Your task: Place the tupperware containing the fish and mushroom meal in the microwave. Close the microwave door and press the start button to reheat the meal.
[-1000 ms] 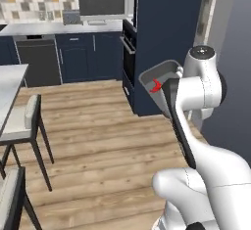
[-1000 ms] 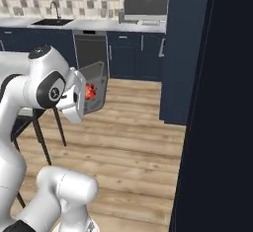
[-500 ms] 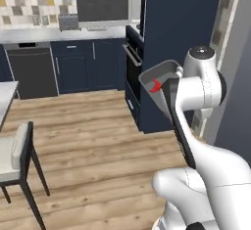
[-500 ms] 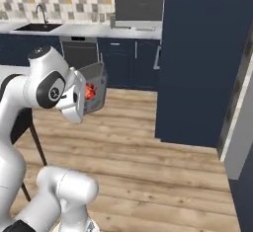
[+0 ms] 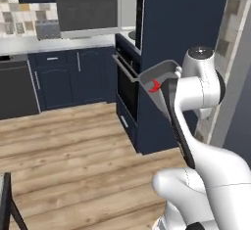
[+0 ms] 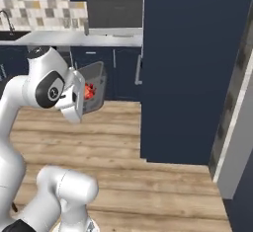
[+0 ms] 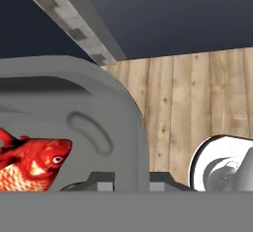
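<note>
Keep the tupperware level, its rim pinched in the claw, so the fish stays put while you approach the microwave.

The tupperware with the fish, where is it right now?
The tupperware is held up in the robot's hand, in mid-air above the wooden floor, in front of the black oven.

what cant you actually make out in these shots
- Mushroom: none can be made out in the tupperware; the hand view's left edge and the grey gripper body cut the fish off.
- Gripper fingertips: in the base views, the tupperware and the arm cover them.
- Microwave interior: left base view, the open microwave door screens it.
- Microwave keypad: too small to read in the left base view.
</note>
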